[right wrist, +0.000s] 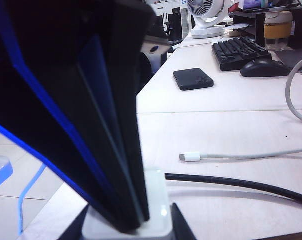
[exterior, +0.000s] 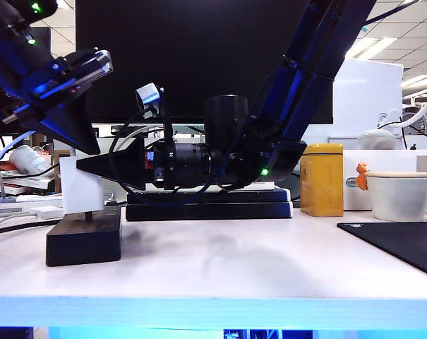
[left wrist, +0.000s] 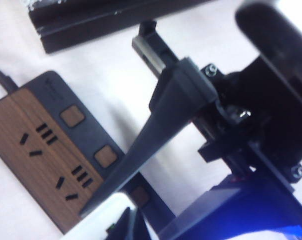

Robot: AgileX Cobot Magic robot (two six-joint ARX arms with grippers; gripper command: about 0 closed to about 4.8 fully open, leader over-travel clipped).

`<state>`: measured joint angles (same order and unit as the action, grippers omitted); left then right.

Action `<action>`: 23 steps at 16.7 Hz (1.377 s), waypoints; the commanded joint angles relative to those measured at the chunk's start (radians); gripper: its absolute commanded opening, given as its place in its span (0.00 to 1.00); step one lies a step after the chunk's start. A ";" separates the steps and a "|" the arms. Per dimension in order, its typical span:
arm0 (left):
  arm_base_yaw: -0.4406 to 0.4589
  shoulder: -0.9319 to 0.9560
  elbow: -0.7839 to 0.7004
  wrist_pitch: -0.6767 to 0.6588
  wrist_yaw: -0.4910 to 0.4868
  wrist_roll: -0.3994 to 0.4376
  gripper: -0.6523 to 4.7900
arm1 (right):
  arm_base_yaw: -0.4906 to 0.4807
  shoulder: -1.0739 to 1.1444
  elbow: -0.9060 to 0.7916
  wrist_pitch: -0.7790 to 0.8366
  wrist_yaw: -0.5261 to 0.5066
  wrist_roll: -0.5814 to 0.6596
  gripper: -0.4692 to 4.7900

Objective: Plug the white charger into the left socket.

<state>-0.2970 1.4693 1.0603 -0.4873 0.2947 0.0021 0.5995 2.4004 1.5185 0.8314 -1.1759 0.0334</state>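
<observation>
The glossy white charger (exterior: 80,185), a small rectangular block, stands upright on the black power strip (exterior: 84,240) at the table's left edge. The right gripper (exterior: 93,164) clamps it between 2 fingers. The left gripper (exterior: 82,138), fully closed and empty, hovers just above.

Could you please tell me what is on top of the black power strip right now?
The white charger stands on the power strip, gripped by the right gripper. Its prongs and the socket beneath are hidden. The left gripper hovers above.
</observation>
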 commanded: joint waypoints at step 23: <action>-0.004 0.012 -0.010 -0.145 -0.003 0.054 0.11 | 0.002 0.010 -0.007 -0.175 0.014 0.016 0.37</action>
<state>-0.2974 1.4693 1.0668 -0.5209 0.2958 0.0517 0.5983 2.3917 1.5257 0.7536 -1.1706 0.0235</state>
